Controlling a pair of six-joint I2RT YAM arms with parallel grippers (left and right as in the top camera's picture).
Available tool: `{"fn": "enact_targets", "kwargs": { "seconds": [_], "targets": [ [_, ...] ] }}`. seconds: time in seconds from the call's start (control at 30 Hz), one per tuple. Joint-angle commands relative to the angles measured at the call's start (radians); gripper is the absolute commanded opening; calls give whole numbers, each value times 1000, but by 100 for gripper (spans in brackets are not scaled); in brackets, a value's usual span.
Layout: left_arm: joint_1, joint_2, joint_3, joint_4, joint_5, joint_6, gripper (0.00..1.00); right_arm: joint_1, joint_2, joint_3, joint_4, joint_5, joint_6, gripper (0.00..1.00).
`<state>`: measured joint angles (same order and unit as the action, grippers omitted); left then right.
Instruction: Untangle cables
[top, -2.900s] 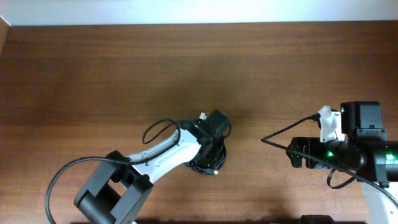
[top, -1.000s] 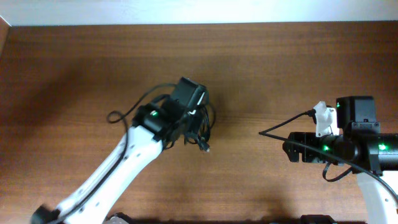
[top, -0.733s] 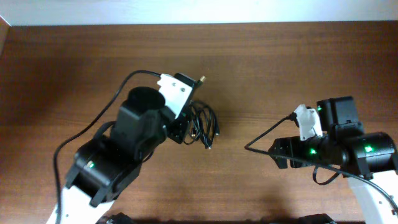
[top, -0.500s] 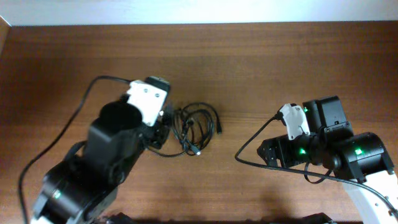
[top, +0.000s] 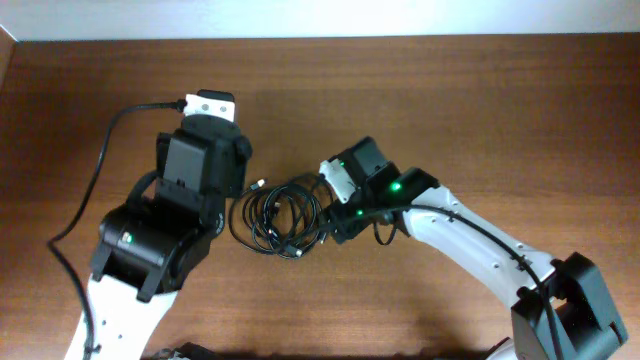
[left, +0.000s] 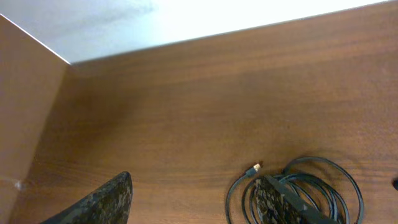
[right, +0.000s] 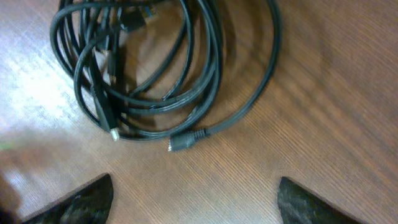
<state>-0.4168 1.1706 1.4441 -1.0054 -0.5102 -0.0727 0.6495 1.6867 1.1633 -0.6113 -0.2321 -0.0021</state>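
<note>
Overhead: thin black looped cables (top: 280, 215) w/ silvery plug tips lie on brown wooden worktop (top: 450, 100).
L wrist: left end effector (left: 194, 182) released, empty; cables by its right finger.
R wrist: right end effector (right: 194, 183) released, cables just ahead.

free: table (top: 480, 90) far side | obstacle: cables (top: 283, 210) at centre
</note>
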Motion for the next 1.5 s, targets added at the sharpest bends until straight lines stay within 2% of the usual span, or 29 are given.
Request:
{"fn": "enact_targets", "kwargs": {
  "seconds": [0.0, 0.03, 0.07, 0.2, 0.53, 0.57, 0.6, 0.7, 0.77, 0.8, 0.93, 1.0, 1.07, 1.13, 1.17, 1.2, 1.3, 1.37, 1.4, 1.47],
  "targets": [
    [23, 22, 8, -14, 74, -17, 65, 45, 33, 3, 71, 61, -9, 61],
    [23, 22, 8, -14, 80, -17, 66, 51, 45, 3, 88, 61, -9, 61],
    [23, 22, 8, -14, 93, -17, 66, 58, 69, 3, 113, 61, -14, 56],
    [23, 46, 6, -13, 104, -2, 66, 92, 169, 3, 206, 56, -28, 56],
    [23, 67, 6, -14, 130, -2, 66, 90, 284, 3, 235, 61, -27, 56],
    [23, 67, 6, -14, 130, -2, 66, 90, 284, 3, 244, 61, -27, 41],
    [23, 67, 6, -14, 130, -2, 66, 90, 284, 3, 260, 61, -26, 4],
    [23, 67, 6, -21, 130, -2, 66, 90, 279, 25, 283, 60, 93, 4],
    [23, 67, 6, -21, 130, -2, 67, 90, 227, 75, 211, 54, 112, 4],
    [23, 67, 6, -21, 130, -2, 67, 89, 168, 130, 121, 85, 112, 4],
    [23, 67, 6, -26, 130, -2, 68, 89, -135, 392, -262, 478, 107, 4],
    [23, 68, 6, -29, 199, -2, 68, 89, -286, 467, -332, 612, 104, 4],
    [23, 72, -18, -27, 338, -2, 68, 90, -431, 498, -335, 608, 104, 4],
    [22, 89, -51, -18, 584, 131, 68, 90, -506, 499, -336, 592, 104, 4],
    [22, 111, -55, -21, 858, 310, 71, 90, -521, 499, -336, 546, 104, 4],
    [22, 142, -55, -33, 1047, 455, 77, 90, -523, 499, -336, 503, 104, 4],
    [22, 257, -55, -41, 1336, 747, 78, 90, -522, 499, -340, 441, 108, 4],
    [20, 300, -55, -63, 1413, 946, 77, 90, -525, 499, -359, 441, 108, 4],
    [10, 319, -55, -68, 1413, 992, 77, 90, -525, 499, -371, 441, 108, 4],
    [-23, 363, -55, -74, 1413, 995, 71, 90, -539, 499, -381, 441, 108, 4]
  ]
}}
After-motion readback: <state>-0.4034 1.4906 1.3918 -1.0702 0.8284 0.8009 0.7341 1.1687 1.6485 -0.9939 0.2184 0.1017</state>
